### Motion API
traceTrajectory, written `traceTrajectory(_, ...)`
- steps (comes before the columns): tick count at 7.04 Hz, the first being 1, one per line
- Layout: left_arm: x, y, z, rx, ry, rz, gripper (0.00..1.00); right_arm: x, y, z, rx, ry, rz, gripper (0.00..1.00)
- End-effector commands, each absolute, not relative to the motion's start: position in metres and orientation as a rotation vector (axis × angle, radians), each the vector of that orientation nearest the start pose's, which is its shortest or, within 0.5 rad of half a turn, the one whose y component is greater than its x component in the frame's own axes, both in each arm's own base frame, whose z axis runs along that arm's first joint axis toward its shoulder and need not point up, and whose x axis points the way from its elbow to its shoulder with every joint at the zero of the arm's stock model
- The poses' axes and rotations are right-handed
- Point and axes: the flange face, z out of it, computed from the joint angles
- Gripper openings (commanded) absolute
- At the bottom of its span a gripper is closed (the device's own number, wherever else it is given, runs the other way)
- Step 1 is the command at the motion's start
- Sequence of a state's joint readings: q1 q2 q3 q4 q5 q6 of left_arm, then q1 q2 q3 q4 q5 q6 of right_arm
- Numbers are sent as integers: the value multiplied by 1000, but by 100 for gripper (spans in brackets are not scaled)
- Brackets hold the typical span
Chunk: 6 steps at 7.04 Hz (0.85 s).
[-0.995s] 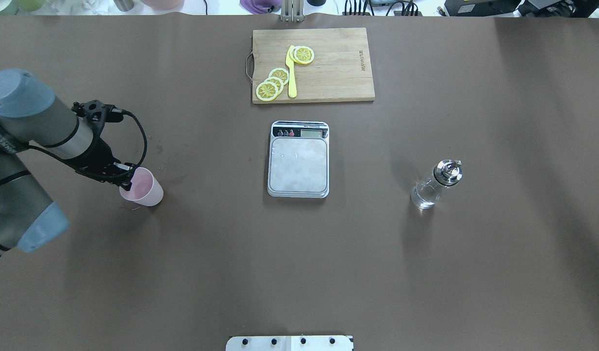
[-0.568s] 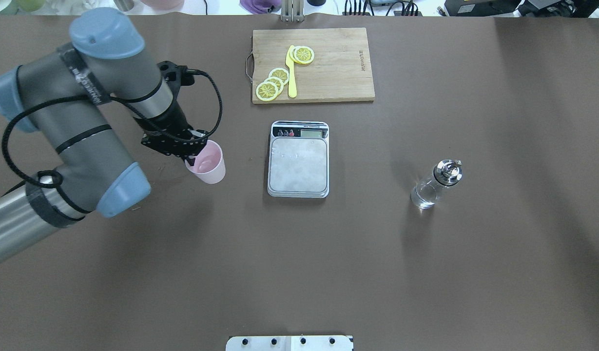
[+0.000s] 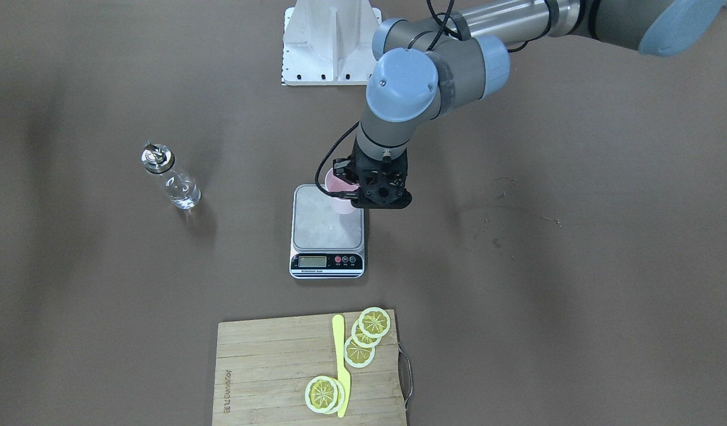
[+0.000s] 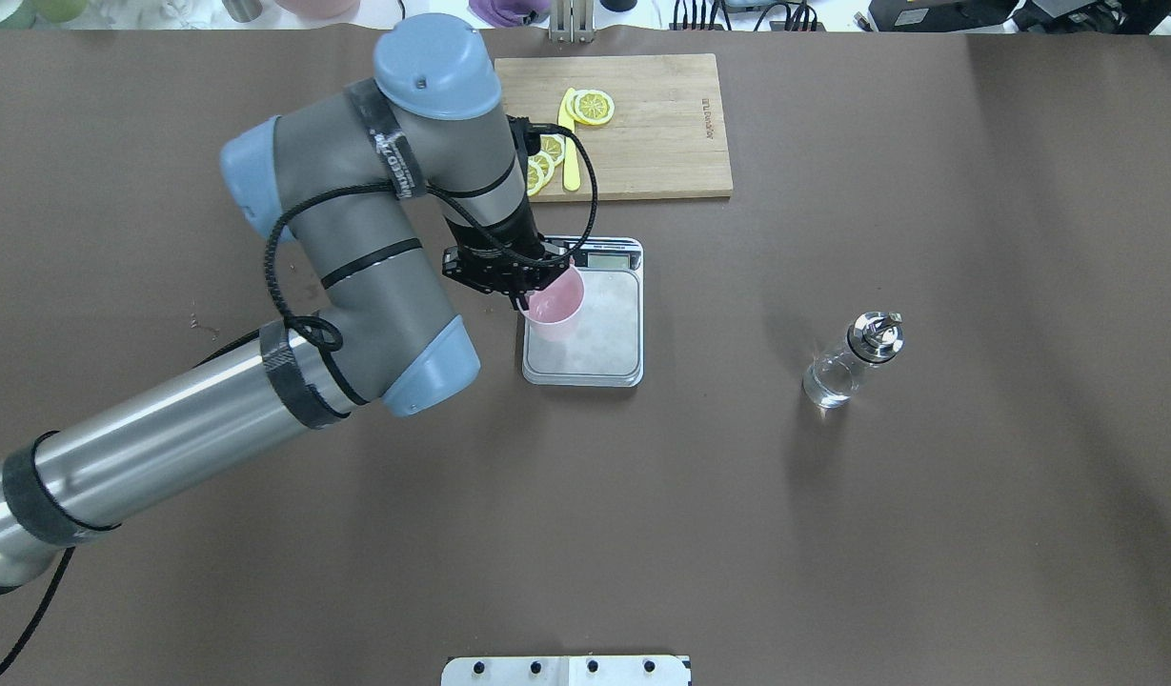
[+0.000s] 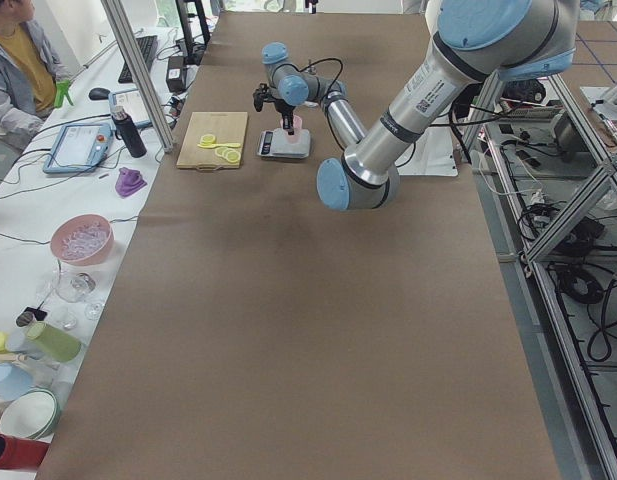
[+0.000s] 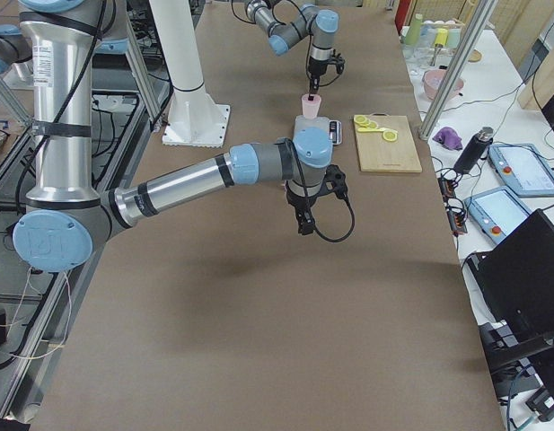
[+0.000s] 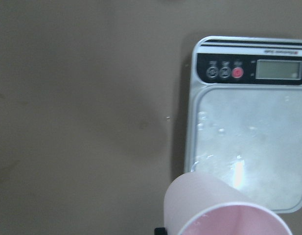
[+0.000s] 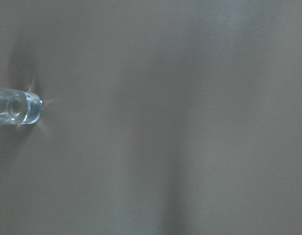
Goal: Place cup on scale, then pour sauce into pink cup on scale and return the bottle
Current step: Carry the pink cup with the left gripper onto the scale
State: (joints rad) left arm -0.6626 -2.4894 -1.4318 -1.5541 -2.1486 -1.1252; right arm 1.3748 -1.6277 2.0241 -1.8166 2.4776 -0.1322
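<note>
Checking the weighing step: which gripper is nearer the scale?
Left. The left gripper holds the cup over the scale; the right gripper hangs apart from it, toward the robot's right.

Overhead looking forward-down, front opposing it, two distant table-end views, two close downward wrist cameras; five share the scale [image 4: 609, 338].

In the overhead view the left arm [image 4: 166, 438] enters from the lower left. Its silver forearm runs up to a bent elbow left of centre, and the wrist folds over toward the upper centre. The left gripper [image 4: 530, 292] points down at mid-frame, its fingers pinched on the rim of the cup [image 4: 558, 307]. In the right-side view the right arm [image 6: 178, 184] stretches across the middle and the right gripper [image 6: 303, 224] hangs downward. Whether its jaws are parted cannot be told.
</note>
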Motion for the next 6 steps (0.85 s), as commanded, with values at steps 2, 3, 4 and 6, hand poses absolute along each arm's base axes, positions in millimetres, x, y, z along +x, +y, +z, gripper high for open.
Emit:
traceTrajectory(2,564,-527,127,-65,913,8,0,-104,-458,429,130,-939,-510,100)
traceTrajectory(3,570,-522,130,-69,905,12,0,-112,-458,424,130,-948,-522,100)
traceTrajectory(4,570,-522,129,-63,902,7,29,-112,-455,416,160,-946,-534,100)
traceTrajectory(6,564,-524,131,-59,901,1,97,-136,-448,392,102,-957,-443,100)
